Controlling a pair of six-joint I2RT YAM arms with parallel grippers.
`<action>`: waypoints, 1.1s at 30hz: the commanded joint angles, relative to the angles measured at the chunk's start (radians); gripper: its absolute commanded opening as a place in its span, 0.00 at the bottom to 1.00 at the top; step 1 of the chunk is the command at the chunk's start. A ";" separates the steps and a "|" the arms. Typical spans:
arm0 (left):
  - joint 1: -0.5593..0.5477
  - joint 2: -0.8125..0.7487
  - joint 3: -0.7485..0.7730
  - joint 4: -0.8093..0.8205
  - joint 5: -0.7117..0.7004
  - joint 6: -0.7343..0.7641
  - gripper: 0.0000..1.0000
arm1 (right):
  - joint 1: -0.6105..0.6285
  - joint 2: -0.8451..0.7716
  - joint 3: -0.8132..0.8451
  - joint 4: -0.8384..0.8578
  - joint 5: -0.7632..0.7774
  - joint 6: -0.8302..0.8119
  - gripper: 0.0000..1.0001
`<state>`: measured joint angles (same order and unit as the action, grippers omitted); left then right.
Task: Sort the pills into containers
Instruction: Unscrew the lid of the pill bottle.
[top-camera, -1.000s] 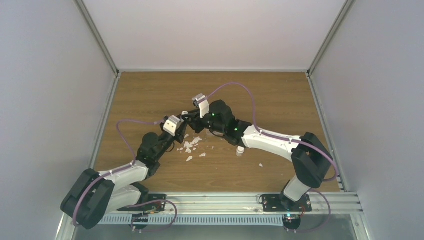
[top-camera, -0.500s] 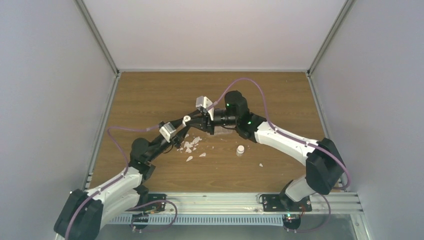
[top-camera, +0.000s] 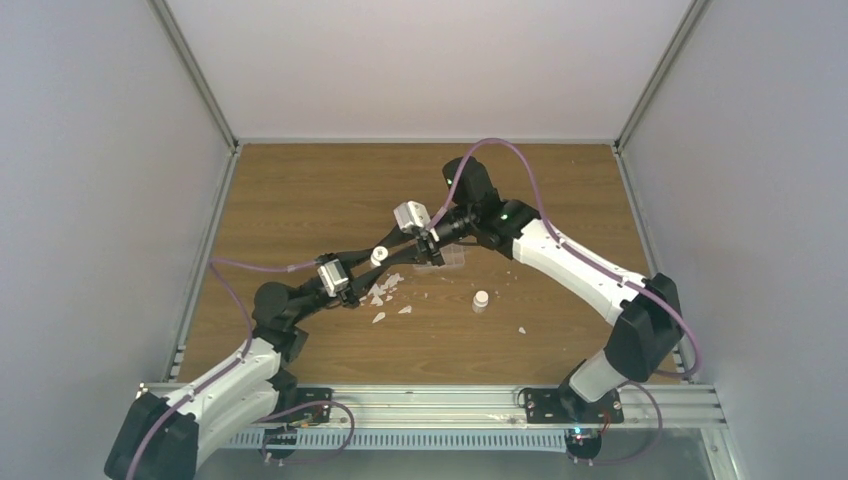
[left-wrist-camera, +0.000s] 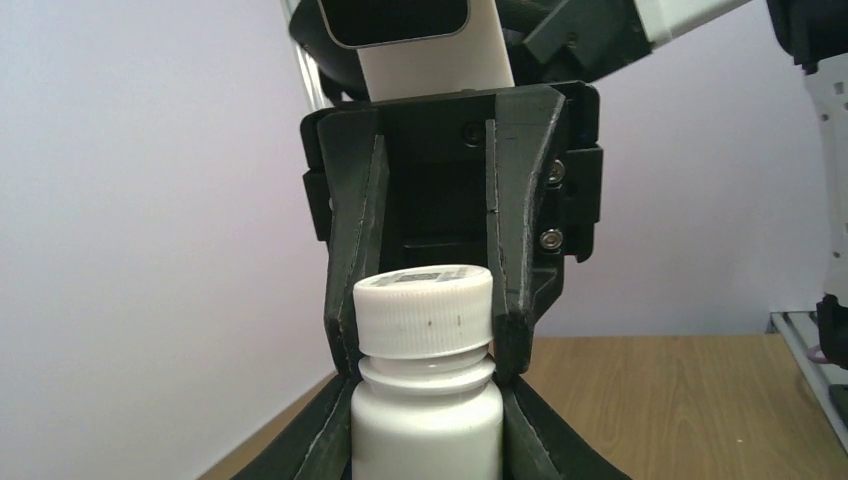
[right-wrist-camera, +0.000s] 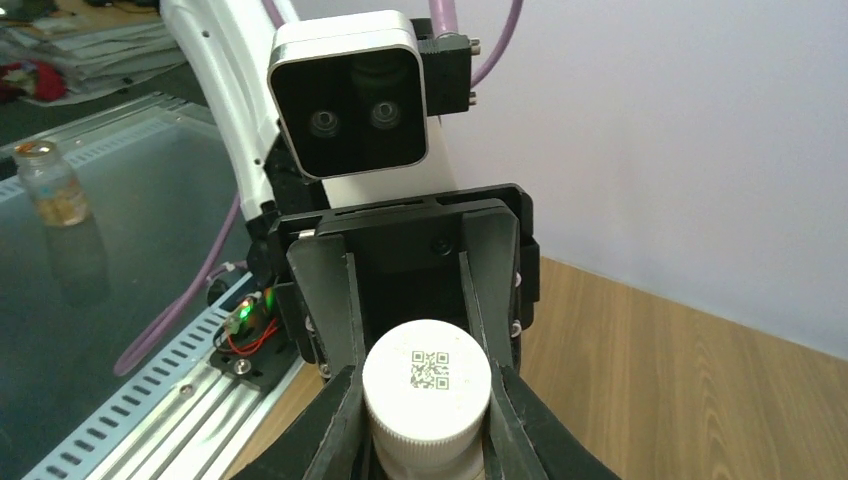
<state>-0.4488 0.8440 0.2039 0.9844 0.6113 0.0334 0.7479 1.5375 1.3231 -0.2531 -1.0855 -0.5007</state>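
A white vial (left-wrist-camera: 425, 425) with a ribbed cap (left-wrist-camera: 425, 312) hangs above the table between both grippers. My left gripper (left-wrist-camera: 425, 400) is shut on the vial's body. My right gripper (right-wrist-camera: 427, 392) is shut on the cap (right-wrist-camera: 427, 372), whose QR-coded top faces its camera. In the top view the vial (top-camera: 379, 256) shows between the left gripper (top-camera: 370, 264) and the right gripper (top-camera: 398, 247). The clear organiser box (top-camera: 447, 259) lies on the wood just right of them. I cannot make out any pills.
White flakes (top-camera: 384, 290) lie scattered under the grippers, with a single one (top-camera: 521, 330) farther right. A second small white vial (top-camera: 481, 300) stands upright near the middle. A glass jar (right-wrist-camera: 50, 185) with yellowish contents stands off the table beyond the front rail.
Both arms have shifted a little. The organiser box has come into sight. Both grippers still meet at the vial.
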 joint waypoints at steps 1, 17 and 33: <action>0.050 0.041 -0.002 -0.103 -0.174 -0.020 0.72 | -0.002 -0.013 0.122 -0.313 -0.399 -0.204 0.53; 0.050 0.167 0.058 -0.128 -0.165 -0.001 0.72 | -0.016 -0.013 0.251 -0.328 -0.351 -0.154 0.50; 0.050 0.216 0.099 -0.172 -0.101 0.010 0.72 | -0.042 0.128 0.458 -0.581 -0.378 -0.310 0.53</action>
<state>-0.4400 1.0252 0.3485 1.0626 0.6365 0.0380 0.6739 1.7096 1.7447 -0.7868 -1.1751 -0.8013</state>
